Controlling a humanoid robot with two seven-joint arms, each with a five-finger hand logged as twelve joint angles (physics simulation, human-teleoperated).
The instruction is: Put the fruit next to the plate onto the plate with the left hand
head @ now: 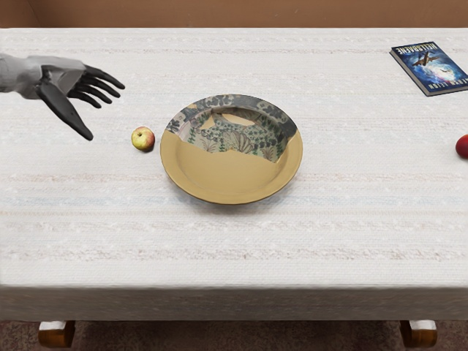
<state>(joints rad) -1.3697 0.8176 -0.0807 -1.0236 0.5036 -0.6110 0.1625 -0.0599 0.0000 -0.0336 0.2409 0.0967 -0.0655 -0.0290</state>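
In the head view, the left hand [72, 86] enters from the left edge, in the upper left of the frame. Its dark fingers are spread and a little bent, pointing to the right. The thumb points down and to the right, and the hand holds nothing.

The small yellow-red apple [143, 138] lies on the table [234, 256], just beside the left rim of the plate [219, 191] but not touching it. The apple is below and to the right of the hand, with a clear gap between the thumb tip and the fruit.

The plate is in the middle of the frame. Its near part is plain ochre and its far part has a pattern of leaves. Nothing lies on it.

In the upper right corner a book [430, 66] with a dark blue cover lies flat on the table. At the right edge, in the middle of the height, part of a red fruit [463, 146] shows, well apart from the plate.

The table has a pale cloth. Two wooden feet [56, 333] show under it at the bottom edge.
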